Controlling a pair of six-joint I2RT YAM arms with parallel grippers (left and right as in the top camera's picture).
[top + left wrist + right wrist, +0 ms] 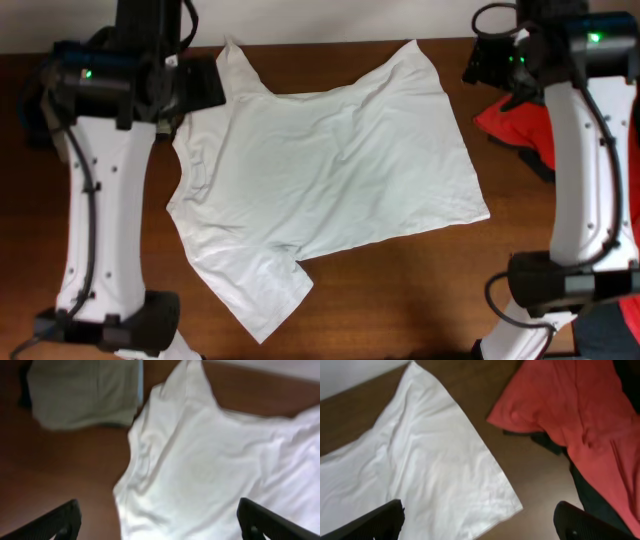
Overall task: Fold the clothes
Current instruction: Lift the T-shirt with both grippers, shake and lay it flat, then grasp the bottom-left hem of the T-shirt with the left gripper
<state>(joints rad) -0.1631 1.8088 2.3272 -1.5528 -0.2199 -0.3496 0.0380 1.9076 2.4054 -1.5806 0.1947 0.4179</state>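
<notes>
A large white shirt (320, 170) lies spread flat on the brown table (400, 290), one sleeve pointing to the front left. No green patch shows. My left gripper (203, 85) hovers open and empty over the shirt's far left edge (210, 460), its fingers (160, 527) wide apart. My right gripper (490, 62) hovers open and empty (480, 522) near the shirt's far right corner (420, 475). A red garment (510, 125) lies crumpled at the right on a dark one (590, 495). A khaki garment (82, 392) lies folded left of the shirt.
The red garment (570, 405) lies close to the shirt's right edge, with a strip of bare table between them. Another red cloth (615, 325) shows at the front right corner. The arm bases stand at the front left and front right.
</notes>
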